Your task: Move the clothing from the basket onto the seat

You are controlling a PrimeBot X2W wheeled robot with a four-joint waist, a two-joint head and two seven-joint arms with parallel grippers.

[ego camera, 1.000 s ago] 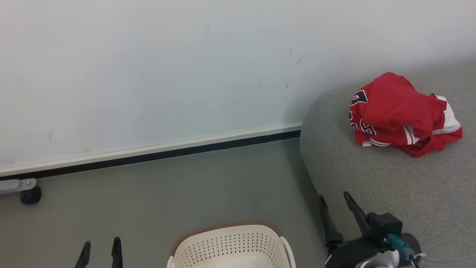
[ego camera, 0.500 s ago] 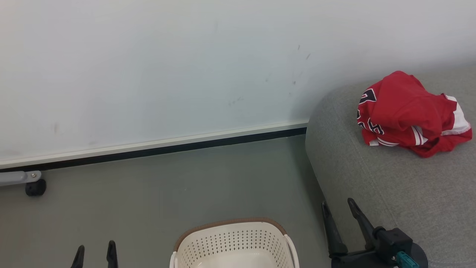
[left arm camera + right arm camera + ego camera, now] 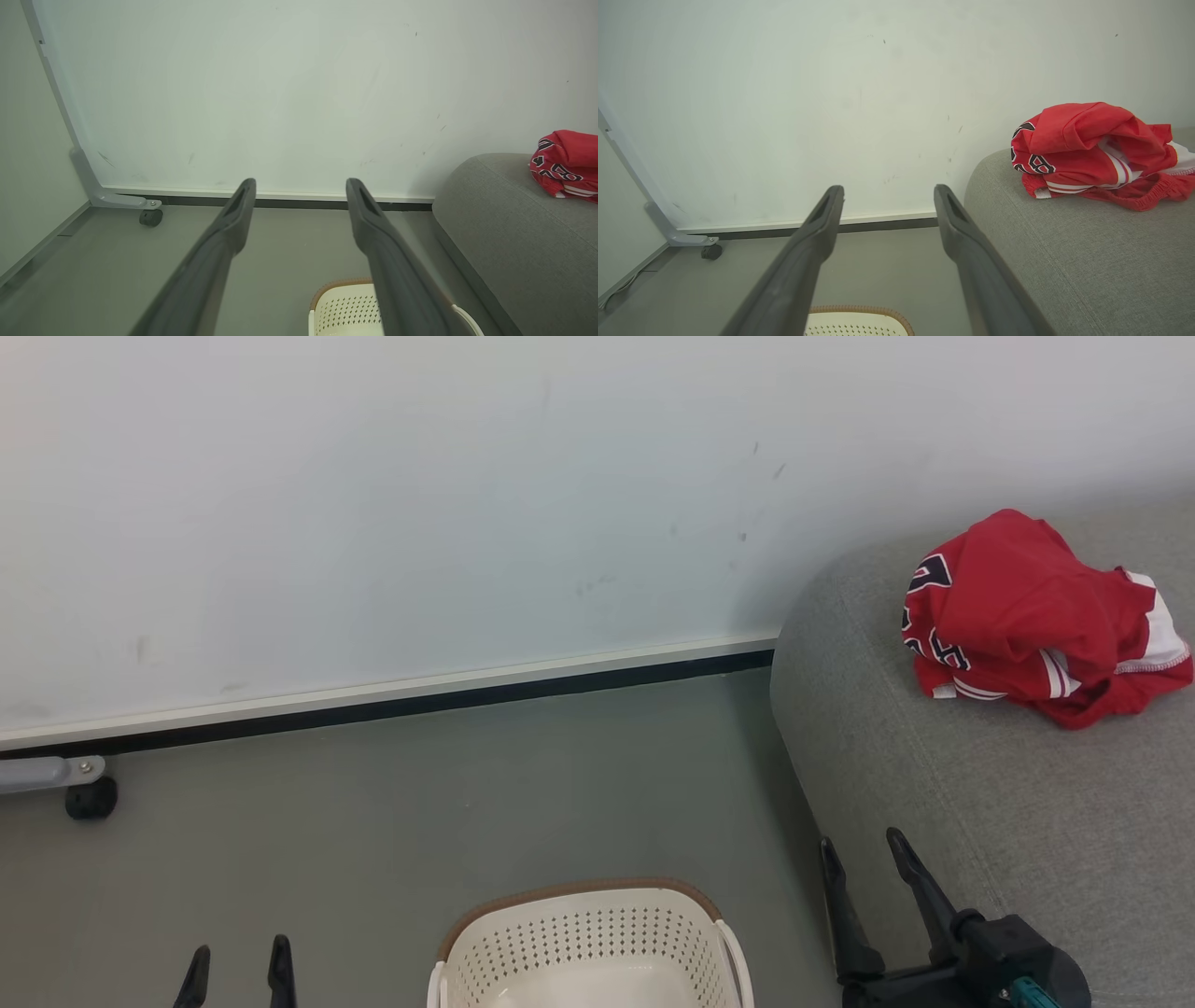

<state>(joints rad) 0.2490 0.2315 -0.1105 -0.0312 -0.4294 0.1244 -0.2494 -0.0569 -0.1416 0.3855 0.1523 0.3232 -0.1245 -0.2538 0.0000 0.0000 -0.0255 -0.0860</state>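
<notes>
Where my head looked: bright red, white-striped sports clothing point(image 3: 1027, 616) lay bunched on the large grey woven-fabric seat point(image 3: 980, 821); the cream perforated plastic basket point(image 3: 588, 933) showed nothing in its visible part.
Where my left wrist looked: left claw point(image 3: 300, 186) stood spread, empty.
Where my right wrist looked: right claw point(image 3: 888, 191) stood spread, empty, beside the seat; best, I judged, to keep off the clothing and check the basket's bottom.
</notes>
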